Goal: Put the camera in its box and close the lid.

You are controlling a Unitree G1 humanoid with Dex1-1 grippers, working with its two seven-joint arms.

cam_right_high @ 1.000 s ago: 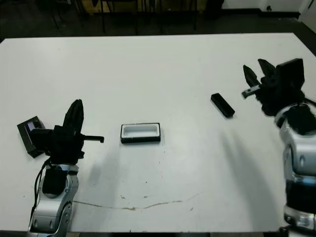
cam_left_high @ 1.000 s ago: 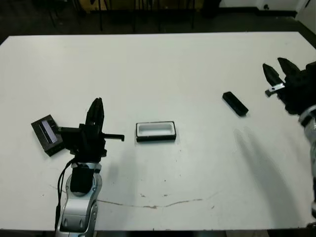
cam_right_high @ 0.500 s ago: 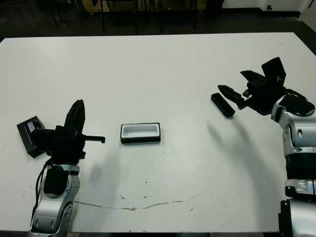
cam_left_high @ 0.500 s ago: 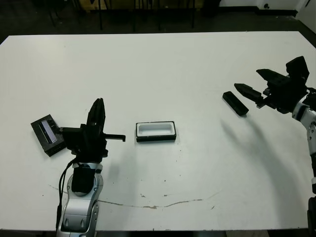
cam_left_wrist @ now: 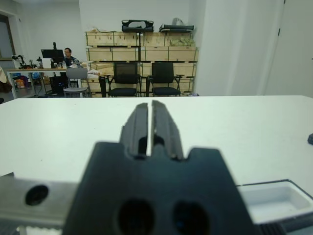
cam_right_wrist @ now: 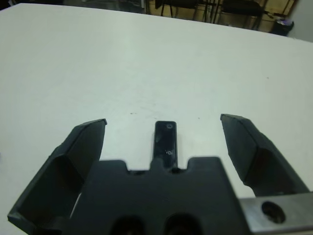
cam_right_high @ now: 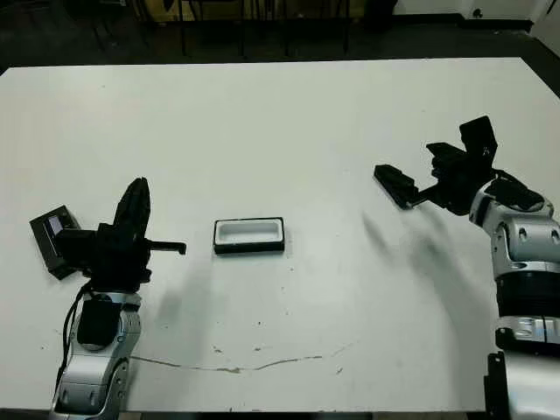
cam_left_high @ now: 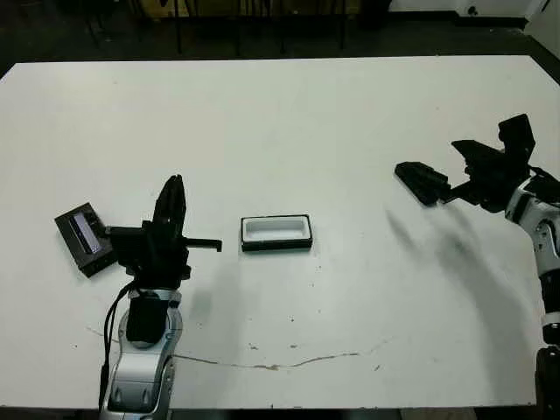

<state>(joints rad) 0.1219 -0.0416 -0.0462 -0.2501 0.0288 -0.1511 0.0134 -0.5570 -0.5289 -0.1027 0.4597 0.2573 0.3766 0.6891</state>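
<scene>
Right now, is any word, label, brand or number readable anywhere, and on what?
None can be read.
The camera shows only two small lens dots.
The lid shows a plain pale stripe.
The box shows plain white lining.

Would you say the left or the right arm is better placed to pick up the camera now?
Right. The right gripper is open with the camera lying between its fingers, not yet gripped. The left gripper is shut, far from the camera, between the lid and the box.
</scene>
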